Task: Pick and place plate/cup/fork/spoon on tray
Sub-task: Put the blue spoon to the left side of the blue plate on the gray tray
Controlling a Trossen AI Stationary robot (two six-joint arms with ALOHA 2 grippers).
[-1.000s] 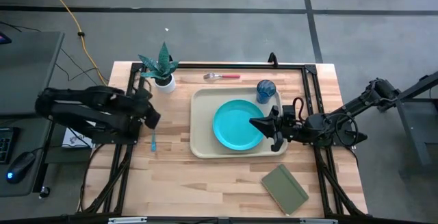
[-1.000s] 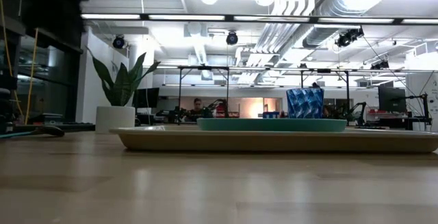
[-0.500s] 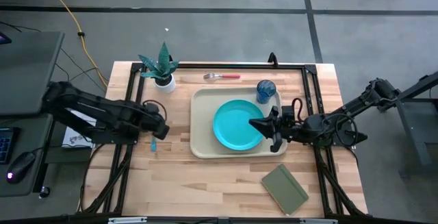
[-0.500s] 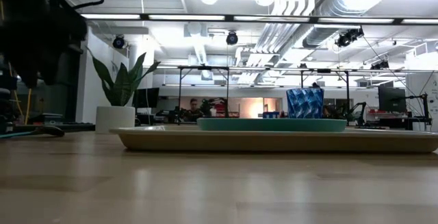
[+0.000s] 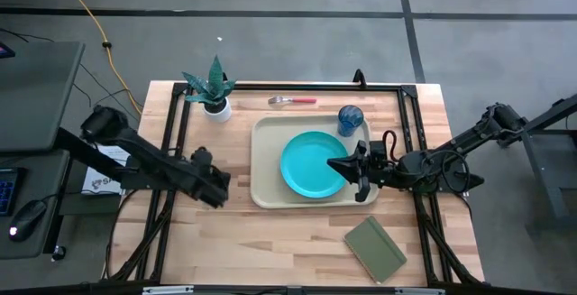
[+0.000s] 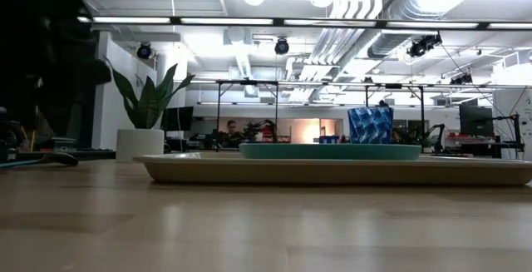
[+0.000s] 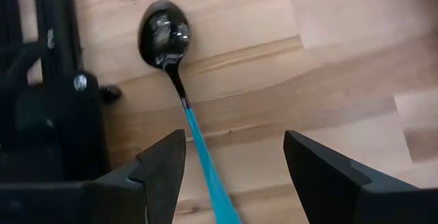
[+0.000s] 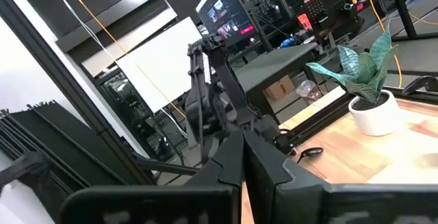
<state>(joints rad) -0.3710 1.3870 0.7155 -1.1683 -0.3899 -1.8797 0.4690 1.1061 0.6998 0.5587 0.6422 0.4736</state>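
The spoon (image 7: 164, 33) lies flat on the bare wood left of the tray, its light blue handle (image 7: 204, 162) running between the fingers of my left gripper (image 7: 234, 142). That gripper is open and stands low over the handle, one finger on each side, and hides the spoon in the high view (image 5: 218, 189). The turquoise plate (image 5: 311, 165) and the blue cup (image 5: 350, 118) stand on the tray (image 5: 267, 196). The red-handled fork (image 5: 293, 100) lies on the table beyond the tray's far rim. My right gripper (image 5: 343, 163) is shut and hovers over the plate's right edge.
A potted plant (image 5: 215, 92) stands at the far left of the table. A dark green notebook (image 5: 374, 250) lies near the front right. Black frame rails (image 5: 171, 142) run along the table's left and right sides. Bare wood lies in front of the tray.
My left gripper has gone toward the table's near edge and come down over the spoon, so that its open fingers now stand on either side of the blue handle. The spoon has not moved.
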